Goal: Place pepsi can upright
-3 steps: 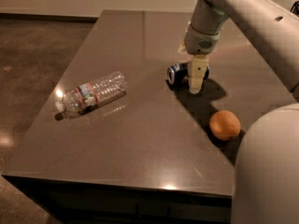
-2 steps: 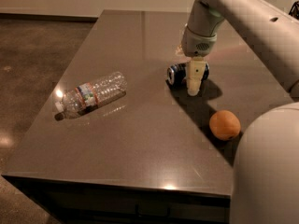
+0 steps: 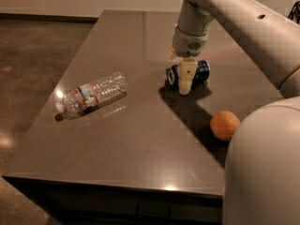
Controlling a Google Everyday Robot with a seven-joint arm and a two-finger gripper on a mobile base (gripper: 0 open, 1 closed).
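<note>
The pepsi can (image 3: 200, 71) is dark blue with a silver end facing left. It lies on its side on the dark table (image 3: 140, 139), right of the middle. My gripper (image 3: 183, 78) comes down from the white arm (image 3: 220, 13) straight onto the can and straddles its left half, its tip reaching the tabletop. The gripper hides part of the can's middle.
A clear plastic water bottle (image 3: 91, 95) lies on its side to the left of the can. A round orange fruit (image 3: 224, 124) sits at the front right. My white base (image 3: 262, 172) fills the lower right corner. The table's front edge is near.
My gripper has shifted slightly to the left along the can. The can, the bottle and the orange have stayed where they were.
</note>
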